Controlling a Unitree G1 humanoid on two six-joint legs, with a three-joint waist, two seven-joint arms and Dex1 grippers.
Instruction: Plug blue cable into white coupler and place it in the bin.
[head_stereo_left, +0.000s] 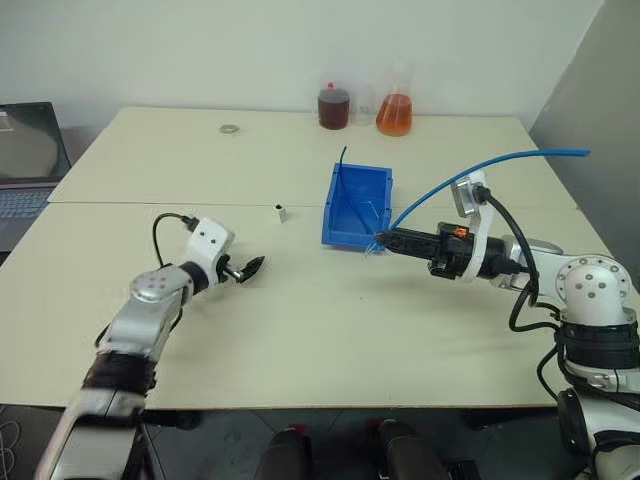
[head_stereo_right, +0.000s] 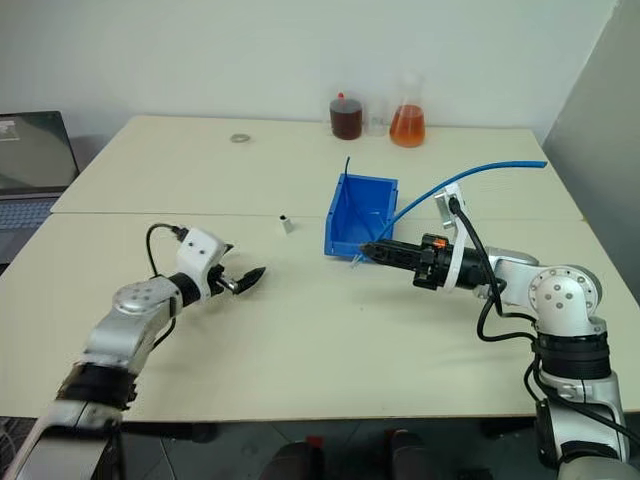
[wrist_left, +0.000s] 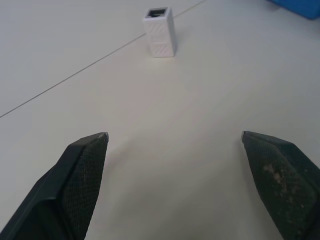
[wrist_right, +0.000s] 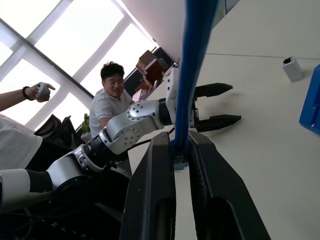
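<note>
No readable text, label, brand, number or sign appears on anything in view.

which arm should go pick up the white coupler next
Left. The left end effector is open and empty, aimed at the white coupler, which stands upright on the table just ahead. The right end effector is shut on the blue cable near the bin.

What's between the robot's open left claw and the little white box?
Nothing: only bare table lies between the left end effector and the coupler, as the left wrist view shows.
</note>
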